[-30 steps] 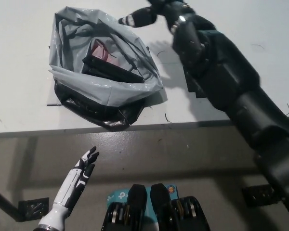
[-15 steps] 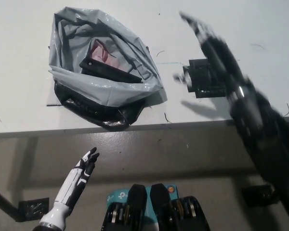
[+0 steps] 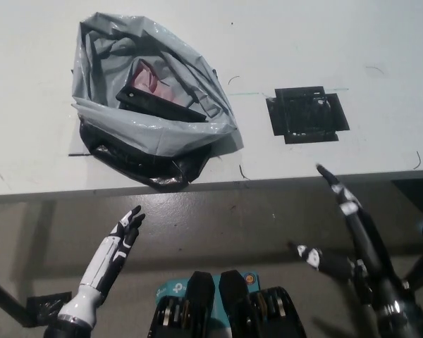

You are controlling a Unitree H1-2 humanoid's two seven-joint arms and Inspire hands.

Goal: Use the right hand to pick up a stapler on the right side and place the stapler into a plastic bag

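Black stapler sits in the grey plastic bag, up-left of my empty, splayed right hand; I'd lower that hand slowly.

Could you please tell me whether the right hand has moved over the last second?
Yes: the right hand withdrew from beside the plastic bag to below the table edge.

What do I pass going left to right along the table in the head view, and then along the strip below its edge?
On the table: plastic bag, with the stapler lying inside it → black square mark. Below the edge: white left hand, open → black right hand, open.
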